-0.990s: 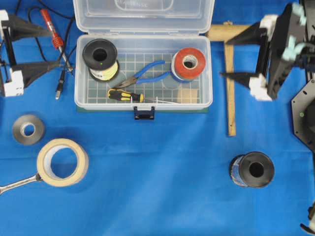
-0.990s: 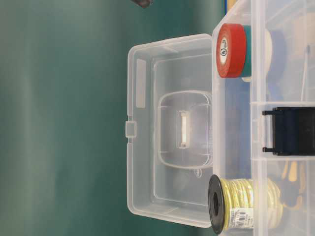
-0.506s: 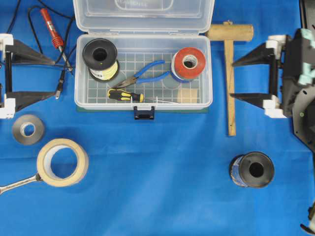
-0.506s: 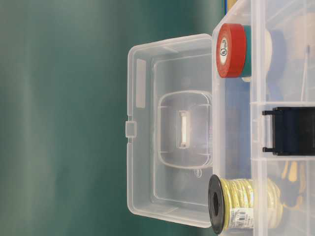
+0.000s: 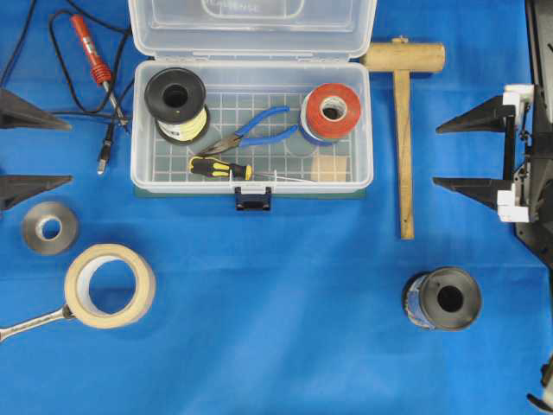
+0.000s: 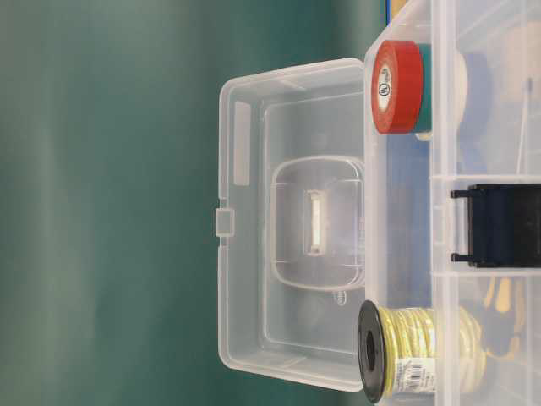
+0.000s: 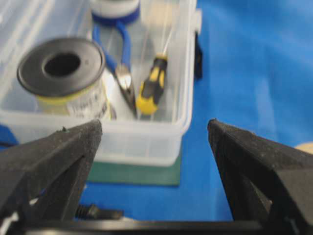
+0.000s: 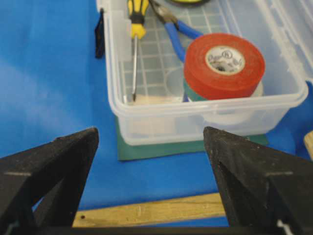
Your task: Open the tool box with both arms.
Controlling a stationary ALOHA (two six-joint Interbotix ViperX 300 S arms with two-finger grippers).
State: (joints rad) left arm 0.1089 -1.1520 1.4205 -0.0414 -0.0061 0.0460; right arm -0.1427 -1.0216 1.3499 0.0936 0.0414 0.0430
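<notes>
The tool box (image 5: 138, 130) stands open at the top middle of the overhead view, its clear lid (image 5: 251, 26) tilted back and its dark-blue latch (image 5: 253, 200) hanging at the front. Inside lie a yellow wire spool (image 5: 176, 104), blue pliers (image 5: 259, 125), a screwdriver (image 5: 220, 168) and red tape (image 5: 331, 111). My left gripper (image 5: 69, 153) is open at the left edge, well clear of the box. My right gripper (image 5: 435, 156) is open on the right, beyond the mallet. Both wrist views show empty jaws: the left gripper (image 7: 154, 125) facing the box's left end, the right gripper (image 8: 150, 131) its right end.
A wooden mallet (image 5: 403, 130) lies between the box and my right gripper. A soldering iron (image 5: 91, 52) with its cable lies left of the box. A grey roll (image 5: 49, 227), masking tape (image 5: 111, 284), a wrench (image 5: 30, 322) and a black spool (image 5: 442, 298) sit toward the front.
Both grippers have drawn outward from the box, the left toward the left edge, the right toward the right edge, uncovering the mallet head. The box stays open.
</notes>
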